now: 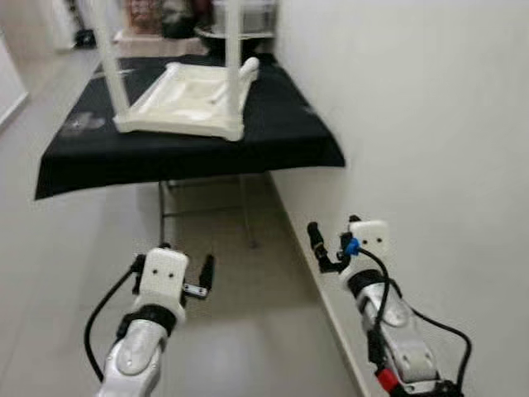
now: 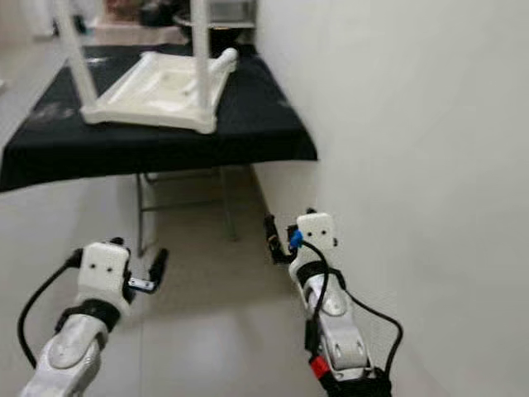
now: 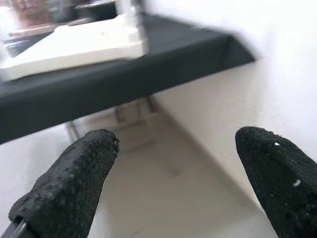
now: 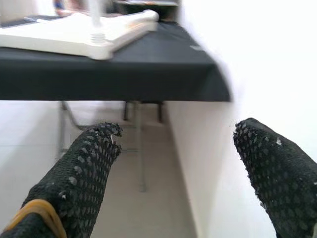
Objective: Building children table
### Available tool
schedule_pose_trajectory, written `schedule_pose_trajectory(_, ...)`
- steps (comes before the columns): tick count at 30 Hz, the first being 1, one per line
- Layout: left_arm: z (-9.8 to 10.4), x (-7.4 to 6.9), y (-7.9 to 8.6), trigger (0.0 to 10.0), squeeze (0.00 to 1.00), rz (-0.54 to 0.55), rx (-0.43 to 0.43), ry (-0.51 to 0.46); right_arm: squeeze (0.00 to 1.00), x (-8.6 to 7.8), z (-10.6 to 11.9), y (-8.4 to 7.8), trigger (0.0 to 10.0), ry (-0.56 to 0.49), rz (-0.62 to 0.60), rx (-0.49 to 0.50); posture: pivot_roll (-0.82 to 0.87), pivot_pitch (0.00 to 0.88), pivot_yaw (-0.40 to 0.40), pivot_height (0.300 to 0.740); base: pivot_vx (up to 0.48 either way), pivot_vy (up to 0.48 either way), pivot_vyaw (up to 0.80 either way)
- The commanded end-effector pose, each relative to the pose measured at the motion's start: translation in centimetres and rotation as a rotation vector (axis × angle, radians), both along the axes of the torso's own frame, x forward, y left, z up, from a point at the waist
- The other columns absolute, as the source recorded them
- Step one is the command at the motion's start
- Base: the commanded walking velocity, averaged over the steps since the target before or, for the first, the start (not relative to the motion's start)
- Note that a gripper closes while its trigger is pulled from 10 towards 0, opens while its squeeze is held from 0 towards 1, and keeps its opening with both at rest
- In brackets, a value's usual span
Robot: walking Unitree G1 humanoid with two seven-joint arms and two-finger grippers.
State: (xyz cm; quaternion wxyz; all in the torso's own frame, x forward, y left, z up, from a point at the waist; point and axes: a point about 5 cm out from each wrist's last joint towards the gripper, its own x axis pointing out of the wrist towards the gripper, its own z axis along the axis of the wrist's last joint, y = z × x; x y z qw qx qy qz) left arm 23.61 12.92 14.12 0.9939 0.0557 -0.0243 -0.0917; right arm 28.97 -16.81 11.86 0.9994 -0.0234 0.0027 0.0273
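Note:
A white children's table point(image 1: 186, 99) lies upside down on a black-clothed table point(image 1: 273, 141) ahead. Two white legs stand up from it, one at its left corner point(image 1: 111, 58) and one at its near right corner point(image 1: 232, 41). A third white leg point(image 1: 240, 74) lies across its right side. My left gripper point(image 1: 172, 266) is held above table height, well short of the table, open with nothing between its fingers point(image 3: 74, 183). My right gripper point(image 1: 335, 231) is also above table height, close to the wall, open and empty, its fingers point(image 4: 84, 168) pointing toward the black table's edge.
A white wall point(image 1: 430, 124) runs along my right, with a baseboard point(image 1: 331, 306) at the floor. Thin metal legs point(image 1: 165, 207) hold up the black table. Pale tiled floor point(image 1: 74, 248) stretches to the left. Dark clutter point(image 1: 240, 16) stands behind the table.

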Motion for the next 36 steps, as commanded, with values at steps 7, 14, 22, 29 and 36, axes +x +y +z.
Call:
schedule_pose_trajectory(7,0.0,0.1,1.7,10.0,0.0,0.062,0.036,0.008,0.0,0.6,1.0,0.7,10.0,-0.046,0.009,0.032,0.09,0.044,-0.084,0.74,0.442,0.0,0.0)
schedule_pose_trajectory(14,0.4,0.4,2.0,10.0,0.0,0.07,0.041,0.001,0.0,1.3,1.7,0.1,10.0,-0.072,0.004,-0.012,0.09,0.043,-0.09,0.74,0.451,0.0,0.08)
schedule_pose_trajectory(22,0.3,0.4,2.1,10.0,0.0,0.079,0.041,0.004,0.0,1.4,1.7,0.0,10.0,-0.068,-0.004,0.018,0.09,0.039,-0.093,0.74,0.454,0.0,0.3)
schedule_pose_trajectory(29,0.2,0.3,2.0,10.0,0.0,0.073,0.051,0.011,0.0,1.3,1.3,0.3,10.0,-0.05,0.008,0.021,0.09,0.029,-0.092,0.74,0.454,0.0,0.0)
schedule_pose_trajectory(36,0.4,0.4,1.6,10.0,0.0,0.065,0.011,-0.004,0.0,1.4,1.1,0.2,10.0,-0.046,0.01,0.014,0.09,0.02,-0.088,0.74,0.318,0.0,0.0)
